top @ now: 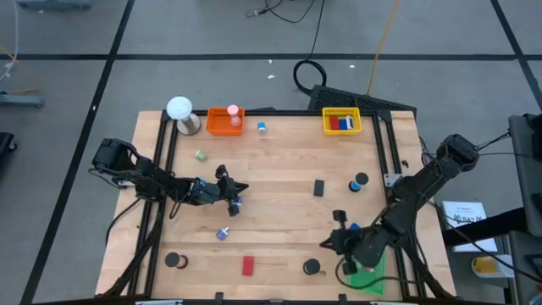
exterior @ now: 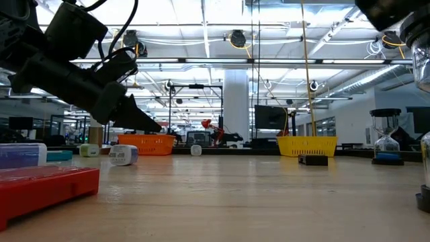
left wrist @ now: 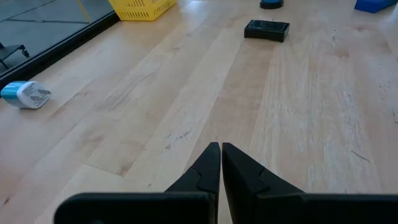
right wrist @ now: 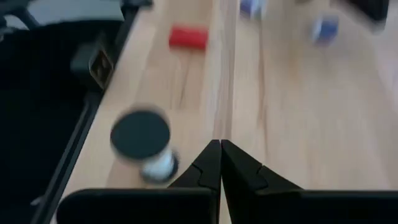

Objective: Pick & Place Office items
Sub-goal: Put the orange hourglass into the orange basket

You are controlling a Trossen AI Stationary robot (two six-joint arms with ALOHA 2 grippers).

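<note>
Between the right gripper's (right wrist: 220, 144) fingers nothing shows; they meet empty, just beside a black round disc on a white base (right wrist: 142, 140) near the wooden surface's (top: 279, 191) near-right edge. It should stay shut and move on past that disc. Pinched empty too, the left gripper (left wrist: 221, 147) waits mid-left.

Counter (top: 279, 212): pale wood with visible grain, framed by black rails.
Trays: one orange (top: 224, 121), one yellow (top: 341, 122) holding red and blue pieces, one bright green (top: 366, 276).
Ball (top: 179, 108): white.
Blocks: one red (top: 248, 265), one black (top: 319, 187).
Discs: two black (top: 175, 261) (top: 312, 267), a third black with a blue piece beside it (top: 361, 180).
Small bits: green (top: 200, 155), purple-blue (top: 223, 233), white and light blue (top: 262, 127).
Arms: both black.
Floor (top: 203, 34): grey with dark lines.
</note>
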